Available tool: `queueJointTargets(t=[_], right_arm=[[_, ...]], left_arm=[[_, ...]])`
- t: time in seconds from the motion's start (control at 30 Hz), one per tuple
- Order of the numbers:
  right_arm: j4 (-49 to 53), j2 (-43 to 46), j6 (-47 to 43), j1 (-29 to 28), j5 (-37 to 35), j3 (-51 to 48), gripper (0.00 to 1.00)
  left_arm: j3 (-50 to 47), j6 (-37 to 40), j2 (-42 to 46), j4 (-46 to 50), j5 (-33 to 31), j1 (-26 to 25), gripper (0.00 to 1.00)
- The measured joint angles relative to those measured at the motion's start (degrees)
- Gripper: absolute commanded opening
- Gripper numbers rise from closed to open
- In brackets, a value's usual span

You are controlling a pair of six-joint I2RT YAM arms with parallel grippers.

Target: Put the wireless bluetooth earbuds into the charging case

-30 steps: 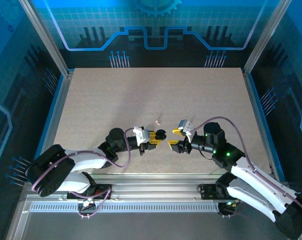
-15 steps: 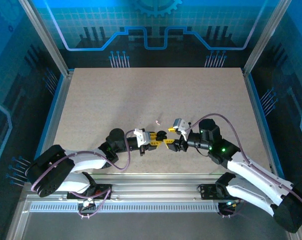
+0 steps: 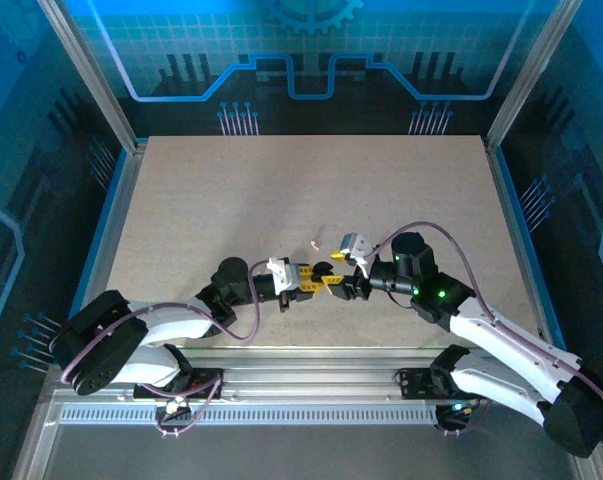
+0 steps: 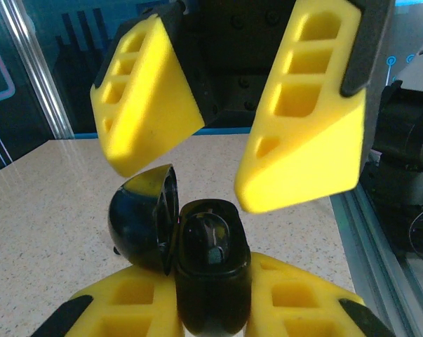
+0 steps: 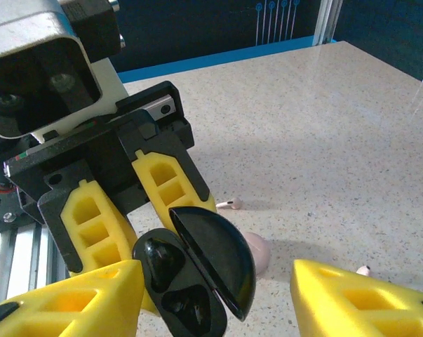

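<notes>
Left pincer: The left pincer point(image 4: 211, 312) is clenched on the black charging case point(image 4: 210, 263), which it holds clear of the bench point(image 5: 323, 126) with the lid point(image 4: 144, 217) swung open.
Right pincer: The right pincer point(image 4: 218, 144) is released and empty, its jaws facing the case's open mouth, close but apart.
Earbuds: A whitish earbud point(image 5: 229, 204) lies flat on the bench just beyond the case, its long axis crosswise to the right pincer. A second earbud point(image 5: 363, 269) rests near a pale pink round piece point(image 5: 259, 251).
Nearer arm: The free right arm looks better placed, but it must reach past the case.
</notes>
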State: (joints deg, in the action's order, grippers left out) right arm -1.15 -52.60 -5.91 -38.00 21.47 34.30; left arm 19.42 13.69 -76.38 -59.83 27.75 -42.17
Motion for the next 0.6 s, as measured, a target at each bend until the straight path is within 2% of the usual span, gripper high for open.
queueJointTargets(t=[0.6], right_arm=[[0.4,-2.1,-0.4,-0.7,-2.3,1.2,0.61]], left_arm=[[0.0,0.4,1.0,2.0,-2.0,-0.2,0.15]])
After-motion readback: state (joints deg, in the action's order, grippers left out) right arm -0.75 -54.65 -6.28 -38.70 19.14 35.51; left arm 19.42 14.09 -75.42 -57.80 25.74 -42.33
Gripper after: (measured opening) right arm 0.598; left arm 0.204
